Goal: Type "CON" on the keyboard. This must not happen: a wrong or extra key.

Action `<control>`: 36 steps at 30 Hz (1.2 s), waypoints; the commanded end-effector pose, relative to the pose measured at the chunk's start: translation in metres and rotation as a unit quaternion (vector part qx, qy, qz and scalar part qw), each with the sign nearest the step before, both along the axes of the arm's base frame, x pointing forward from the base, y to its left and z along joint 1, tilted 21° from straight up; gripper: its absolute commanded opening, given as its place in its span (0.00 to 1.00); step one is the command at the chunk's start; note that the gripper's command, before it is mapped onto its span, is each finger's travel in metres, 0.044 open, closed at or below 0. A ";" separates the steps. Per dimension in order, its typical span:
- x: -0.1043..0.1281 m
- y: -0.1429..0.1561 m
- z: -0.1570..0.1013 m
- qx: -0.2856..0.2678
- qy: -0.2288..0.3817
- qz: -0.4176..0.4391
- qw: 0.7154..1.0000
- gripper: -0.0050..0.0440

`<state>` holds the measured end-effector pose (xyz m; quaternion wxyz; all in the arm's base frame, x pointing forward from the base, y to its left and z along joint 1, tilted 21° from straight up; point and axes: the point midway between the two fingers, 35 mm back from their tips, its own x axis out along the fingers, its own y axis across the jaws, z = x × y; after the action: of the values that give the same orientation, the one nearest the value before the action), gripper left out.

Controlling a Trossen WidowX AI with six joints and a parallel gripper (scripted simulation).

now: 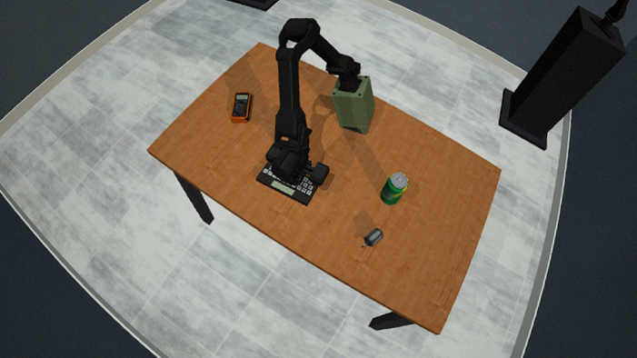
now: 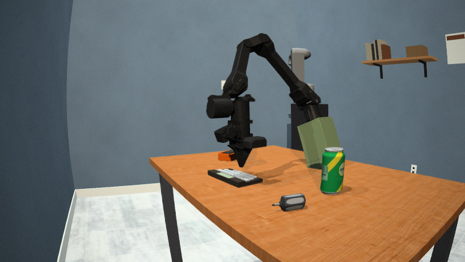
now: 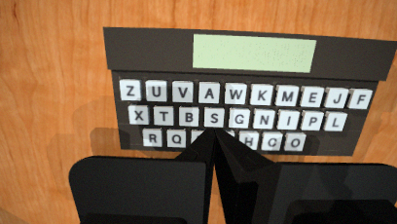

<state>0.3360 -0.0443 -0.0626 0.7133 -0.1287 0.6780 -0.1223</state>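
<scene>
The black keyboard (image 1: 303,195) (image 2: 235,177) (image 3: 146,54) lies near the table's front left edge, with white letter keys and a green display strip. In the wrist view the keys N (image 3: 264,118), C (image 3: 271,141) and O (image 3: 294,141) show to the right of my fingers. My gripper (image 2: 242,164) (image 3: 213,135) is shut and empty, pointing straight down. It hovers a little above the keyboard, and its tip sits over the bottom key row just below the S key, hiding the keys between Q and H. In the overhead view the wrist covers the fingertips.
An orange multimeter (image 1: 241,105) (image 2: 226,155) lies behind the keyboard. The green box (image 1: 353,105) (image 2: 318,139) holds the arm's base. A green can (image 1: 393,188) (image 2: 332,170) stands to the right, and a small grey tool (image 1: 373,236) (image 2: 291,201) lies near the table's (image 1: 438,215) front edge.
</scene>
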 end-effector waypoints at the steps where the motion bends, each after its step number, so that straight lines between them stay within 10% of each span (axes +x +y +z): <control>1: 0.004 -0.023 0.018 0.002 -0.016 0.000 1.000 0.00; 18: 0.008 -0.081 0.043 -0.002 -0.022 0.000 1.000 0.00; 36: -0.025 -0.056 0.027 -0.003 -0.015 -0.001 1.000 0.00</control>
<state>0.3107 -0.1040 -0.0429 0.7111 -0.1268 0.6811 -0.1196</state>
